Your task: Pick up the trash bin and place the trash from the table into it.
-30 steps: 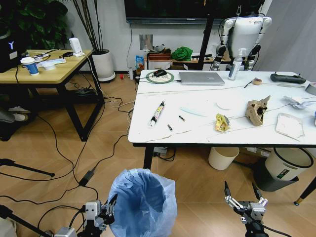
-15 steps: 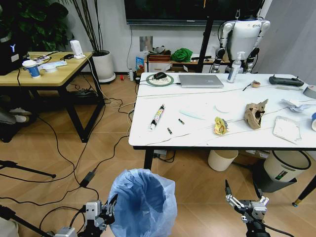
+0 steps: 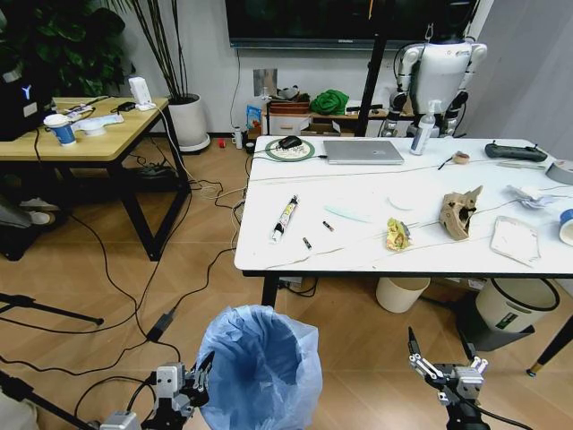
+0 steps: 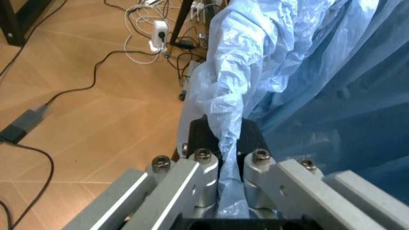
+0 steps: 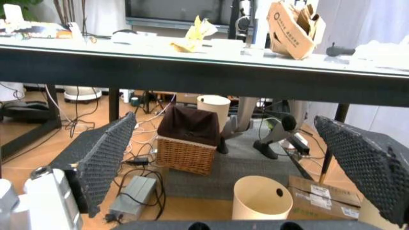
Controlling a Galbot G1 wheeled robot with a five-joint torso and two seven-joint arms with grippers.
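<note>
The trash bin point(image 3: 260, 367), lined with a thin light-blue bag, stands low in front of me in the head view. My left gripper point(image 3: 192, 383) is at its left rim; the left wrist view has my left gripper point(image 4: 223, 155) shut on a fold of the blue liner point(image 4: 307, 86). My right gripper point(image 3: 445, 365) hangs open to the bin's right, below the table's edge point(image 5: 204, 67); its pads point(image 5: 105, 153) stand wide apart. On the marble-look table point(image 3: 358, 246) lie a yellow wrapper point(image 3: 397, 234), a brown cardboard piece point(image 3: 459, 212), a white packet point(image 3: 515, 240), a paper wad point(image 3: 530, 193) and a roll of tape.
Under the table stand a cream bin point(image 3: 400, 291) and a white black-rimmed bin point(image 3: 517, 305); a wicker basket point(image 5: 188, 143) sits further back. A laptop point(image 3: 363, 150) and a pen-like tube point(image 3: 285, 215) lie on the table. A wooden desk point(image 3: 81, 130) stands left, with cables point(image 3: 134, 296) across the floor.
The whole head view has shifted slightly, with the table sliding down and left in the picture, so the camera has moved. Both grippers and the bin keep their places relative to me.
</note>
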